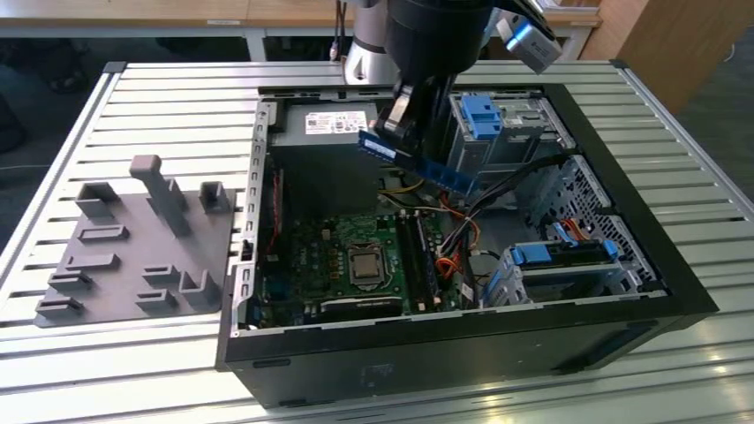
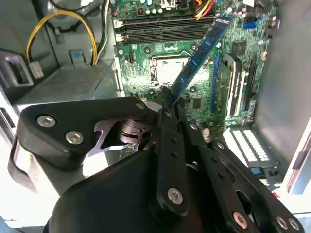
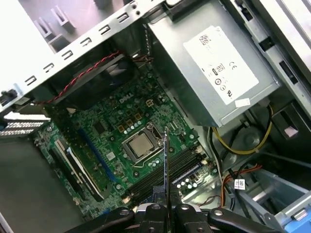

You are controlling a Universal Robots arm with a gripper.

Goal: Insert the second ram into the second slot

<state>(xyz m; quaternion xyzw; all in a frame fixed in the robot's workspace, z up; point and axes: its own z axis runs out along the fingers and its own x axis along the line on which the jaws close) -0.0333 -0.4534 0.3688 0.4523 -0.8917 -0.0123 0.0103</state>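
Black gripper [image 2: 166, 103] pinching thin flat blue second ram [image 2: 200, 53], above green motherboard [image 2: 138, 60]

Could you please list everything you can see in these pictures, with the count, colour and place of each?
table: one, silver, slatted, under everything
computer case: one, black, open, on the table
fixture block: one, grey, on the table, to the exterior view's left of the case
motherboard: one, green, on the case floor
processor socket: one, silver, mid-motherboard
power supply: one, grey, white label, beside the motherboard
drive brackets: two, blue, in the case toward the exterior view's right
yellow cable: one loop, by the power supply
second ram: one, blue, tilted above the motherboard, not in a slot
gripper: one, black, shut on the middle of the second ram
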